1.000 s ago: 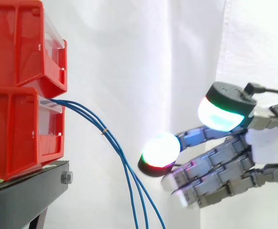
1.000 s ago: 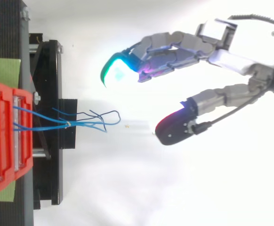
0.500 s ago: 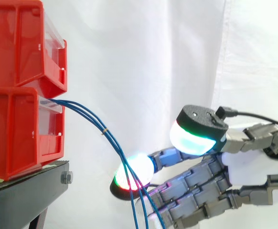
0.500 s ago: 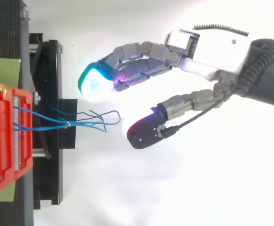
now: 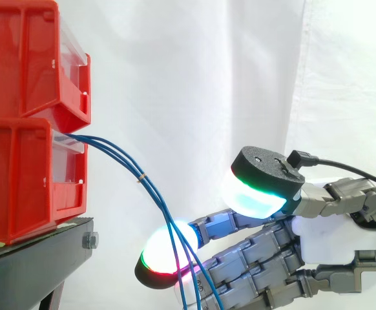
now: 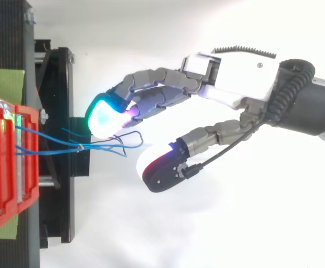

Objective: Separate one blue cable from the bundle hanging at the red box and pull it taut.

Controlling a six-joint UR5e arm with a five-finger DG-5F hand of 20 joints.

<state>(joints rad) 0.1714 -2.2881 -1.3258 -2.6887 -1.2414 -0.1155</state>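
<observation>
White curtain backs the work. I read the bundle of thin blue cables leaving the lower red plastic box and dropping steeply rightward across the glowing fingertips. I judge the hand spread, pinching nothing; seen from above, the strands end between fingers and thumb.

A white curtain hangs as the backdrop in the side view, with a vertical fold running down the right half of the frame. At lower left a black stand juts toward centre frame, with a silver bolt at its front corner. An upper red bin sits at top left, with a clear panel across its front. Seen from above, a green sheet lies on the stand along the left edge, showing at upper left and again in the bottom-left corner.
</observation>
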